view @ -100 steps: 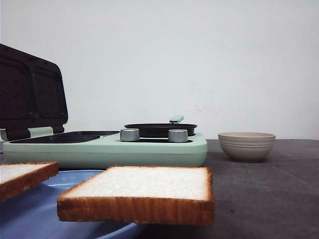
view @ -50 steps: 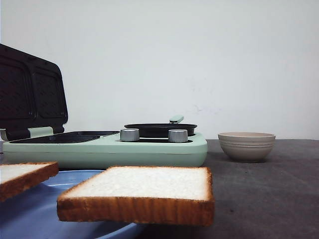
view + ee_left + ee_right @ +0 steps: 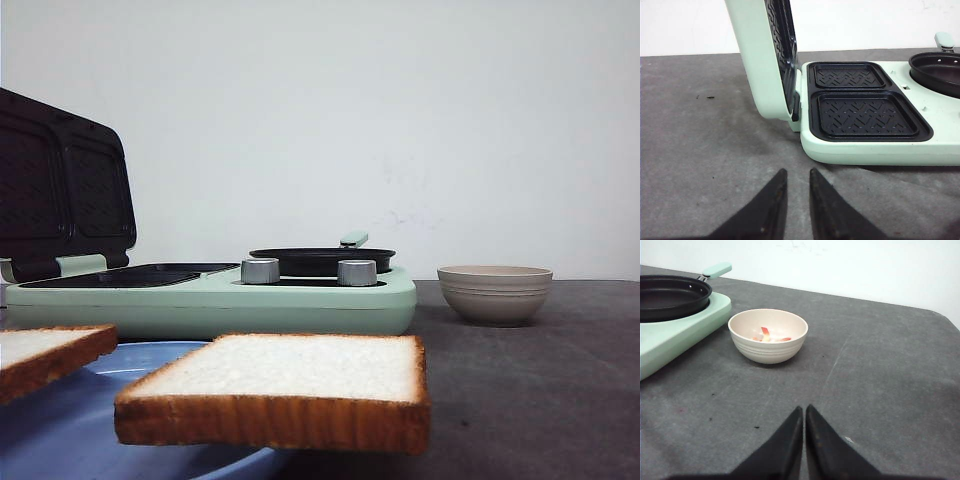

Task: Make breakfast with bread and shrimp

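Note:
Two slices of bread lie on a blue plate (image 3: 60, 430) close to the front camera: one (image 3: 290, 368) in the middle and one (image 3: 40, 350) cut off at the left edge. The shrimp (image 3: 766, 335) shows as small red-orange pieces inside the beige ribbed bowl (image 3: 768, 335). My left gripper (image 3: 797, 172) hangs over bare table just short of the breakfast maker (image 3: 880, 150), its fingers a narrow gap apart and empty. My right gripper (image 3: 804, 408) is shut on nothing, a short way before the bowl. Neither gripper shows in the front view.
The mint-green breakfast maker (image 3: 220, 300) stands with its lid (image 3: 760, 60) raised upright. Its two black grill plates (image 3: 865, 112) are bare. A black pan (image 3: 670, 296) with a green handle sits on its right half. The bowl (image 3: 495, 293) stands right of it.

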You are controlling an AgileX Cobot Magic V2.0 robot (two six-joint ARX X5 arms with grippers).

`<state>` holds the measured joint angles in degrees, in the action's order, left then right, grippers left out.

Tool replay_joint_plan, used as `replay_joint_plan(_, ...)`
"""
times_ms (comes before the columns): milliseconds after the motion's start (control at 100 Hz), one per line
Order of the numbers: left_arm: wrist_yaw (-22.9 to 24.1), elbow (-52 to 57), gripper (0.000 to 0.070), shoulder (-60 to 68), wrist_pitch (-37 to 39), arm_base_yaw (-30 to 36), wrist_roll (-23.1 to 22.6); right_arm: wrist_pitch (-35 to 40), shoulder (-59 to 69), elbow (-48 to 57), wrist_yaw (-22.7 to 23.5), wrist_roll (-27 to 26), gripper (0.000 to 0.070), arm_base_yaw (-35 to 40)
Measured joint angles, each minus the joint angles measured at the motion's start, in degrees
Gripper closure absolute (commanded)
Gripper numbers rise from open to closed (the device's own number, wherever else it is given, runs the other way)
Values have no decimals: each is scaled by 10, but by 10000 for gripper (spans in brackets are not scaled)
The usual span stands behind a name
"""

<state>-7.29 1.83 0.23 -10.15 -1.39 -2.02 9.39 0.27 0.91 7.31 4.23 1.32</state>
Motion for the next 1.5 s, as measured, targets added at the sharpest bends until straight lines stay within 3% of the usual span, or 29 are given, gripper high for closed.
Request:
replay_joint_plan(910,-1,0,700,0,32,0,7,-2,0,0,2,-12,699,0)
replay_joint_plan(1180,-1,0,700,0,31,0,128,-2,0,0,2,-54,699,0)
replay_joint_plan(1500,-14,7,694,1,10,0,265,-2,0,0,18,-200,699,0)
